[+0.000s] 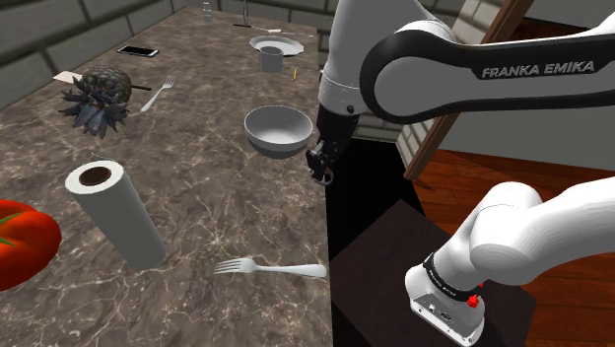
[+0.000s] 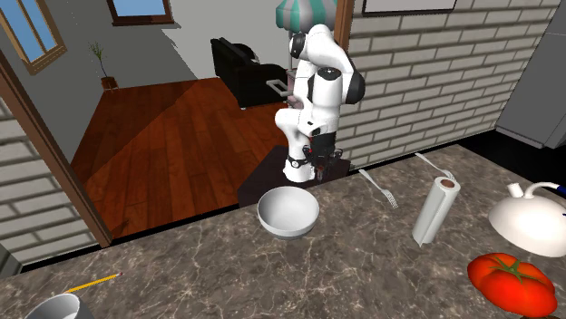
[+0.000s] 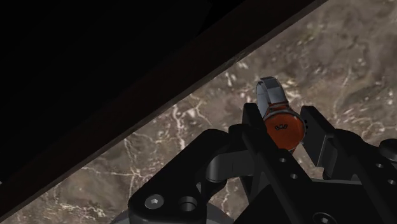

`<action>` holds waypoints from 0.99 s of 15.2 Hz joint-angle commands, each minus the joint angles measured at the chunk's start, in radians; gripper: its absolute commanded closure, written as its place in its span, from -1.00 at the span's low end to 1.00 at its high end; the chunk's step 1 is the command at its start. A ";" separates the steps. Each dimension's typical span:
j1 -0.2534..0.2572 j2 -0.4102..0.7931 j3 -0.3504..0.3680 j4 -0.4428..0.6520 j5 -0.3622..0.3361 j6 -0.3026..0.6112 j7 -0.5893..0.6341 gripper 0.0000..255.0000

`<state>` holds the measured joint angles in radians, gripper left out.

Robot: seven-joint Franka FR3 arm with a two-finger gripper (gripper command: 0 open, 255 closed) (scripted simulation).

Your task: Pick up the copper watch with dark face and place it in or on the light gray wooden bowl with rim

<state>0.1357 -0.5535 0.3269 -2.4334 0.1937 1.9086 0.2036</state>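
Note:
A watch [image 3: 281, 125] with a copper-orange face and a grey band sits clasped between my black fingers [image 3: 253, 130] in the wrist view. My gripper [image 3: 283, 121] is shut on it, a little above the marble tabletop [image 3: 210, 121] near its edge. In the shoulder view my gripper [image 1: 320, 164] hangs just right of the light grey bowl [image 1: 279, 128], over the table's edge. From the second exterior view the gripper [image 2: 305, 169] is behind the bowl [image 2: 288, 214], which stands upright and empty.
On the marble table stand a paper towel roll [image 1: 113, 212], a fork [image 1: 271, 267], a big tomato [image 1: 20, 244], a dark spiky object [image 1: 99, 94], a second fork [image 1: 158, 94] and a plate with a cup [image 1: 271, 57]. A white kettle [image 2: 531, 217] is nearby.

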 commanded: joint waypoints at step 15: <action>-0.011 -0.003 -0.028 0.214 -0.023 -0.218 0.009 1.00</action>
<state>0.1248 -0.5541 0.3008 -2.2320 0.1715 1.7064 0.2112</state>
